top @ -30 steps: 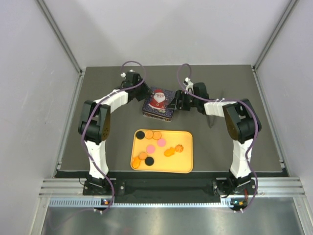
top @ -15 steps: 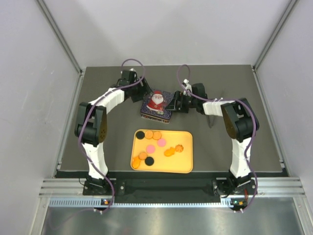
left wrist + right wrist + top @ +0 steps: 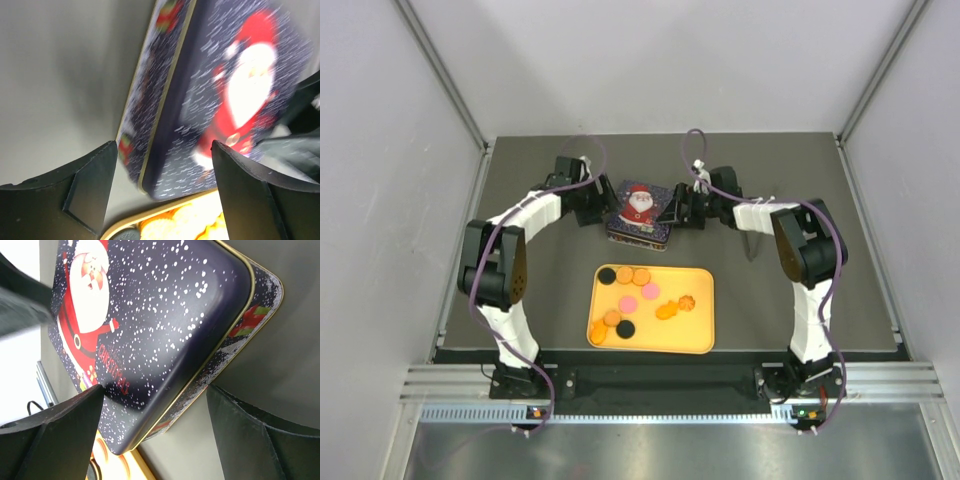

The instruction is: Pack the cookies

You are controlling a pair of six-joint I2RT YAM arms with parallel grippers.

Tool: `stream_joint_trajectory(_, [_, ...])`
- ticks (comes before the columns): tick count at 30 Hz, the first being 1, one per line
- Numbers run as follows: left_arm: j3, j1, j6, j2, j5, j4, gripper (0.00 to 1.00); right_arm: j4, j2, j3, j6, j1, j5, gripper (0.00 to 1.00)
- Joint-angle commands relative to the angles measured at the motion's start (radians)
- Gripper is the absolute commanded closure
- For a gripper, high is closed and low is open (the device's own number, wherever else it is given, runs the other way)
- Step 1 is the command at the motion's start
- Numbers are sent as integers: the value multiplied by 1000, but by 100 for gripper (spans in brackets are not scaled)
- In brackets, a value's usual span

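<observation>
Left tool (image 3: 593,203) and right tool (image 3: 678,208) flank the Santa tin (image 3: 641,212) at the far middle of the tabletop (image 3: 770,300); each stands with its fingers spread wide and grips nothing. Left wrist view: one corner of the tin lies between the spread fingers (image 3: 92,172); the lid is seated on the body; the print is blurred. Right wrist view: the opposite corner lies likewise between the fingers (image 3: 235,415); bare tabletop shows beside the tin wall, so no contact is evident. Cookies (image 3: 630,295) lie loose on the yellow tray (image 3: 705,312), nearer the arm bases and just in front of the tin; orange, pink and black pieces are distinguishable; none is in the tin.

Step in hand, as judged: opening the container, with packing proper not yet begun. Next move, as judged: one tool must close on the tin body to steady it while the other takes the lid edge and lifts; the shallow lid rim offers little purchase, so a skewed grip would likely drag the whole tin across the tabletop.
</observation>
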State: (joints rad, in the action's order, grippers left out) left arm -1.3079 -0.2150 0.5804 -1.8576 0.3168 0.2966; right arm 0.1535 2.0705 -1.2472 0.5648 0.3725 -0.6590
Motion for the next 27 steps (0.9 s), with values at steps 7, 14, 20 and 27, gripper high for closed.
stream_joint_trajectory(7, [179,9,102,-11,149,-206,35,-71,22,-89,-32,9,25,15])
stream_joint_trajectory(14, [274,-4,191,-37,192,-338,62,-74,39,-110,-25,38,39,15])
stream_joint_trajectory(20, [265,-64,216,-60,151,-335,87,-94,63,-127,-32,81,74,15])
stream_joint_trajectory(27, [282,-128,249,-78,107,-341,100,-147,60,-141,-66,100,145,16])
